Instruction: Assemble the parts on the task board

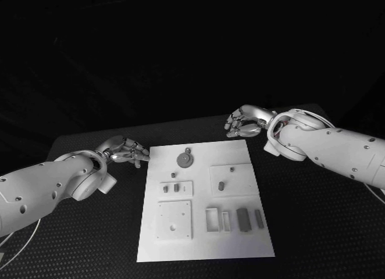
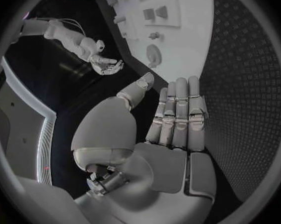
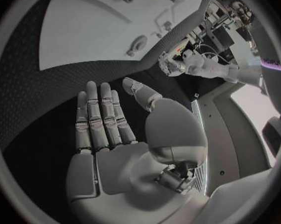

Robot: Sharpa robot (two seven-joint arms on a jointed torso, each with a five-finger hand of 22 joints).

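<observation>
The white task board (image 1: 243,247) lies in the middle of the black table, with several small grey parts on it. A round grey part (image 1: 185,159) sits near its far edge, and two long grey parts (image 1: 242,220) lie near its right side. My left hand (image 1: 125,151) hovers over the table just off the board's far left corner, fingers straight and holding nothing. My right hand (image 1: 245,121) hangs beyond the board's far right corner, also holding nothing. In the left wrist view my left hand (image 2: 178,117) is flat and open; in the right wrist view my right hand (image 3: 106,122) is the same.
White raised blocks (image 1: 174,218) and a slotted frame (image 1: 217,220) stand on the board. Black table (image 1: 327,221) surrounds the board on all sides. A cable (image 1: 16,244) trails under my left arm.
</observation>
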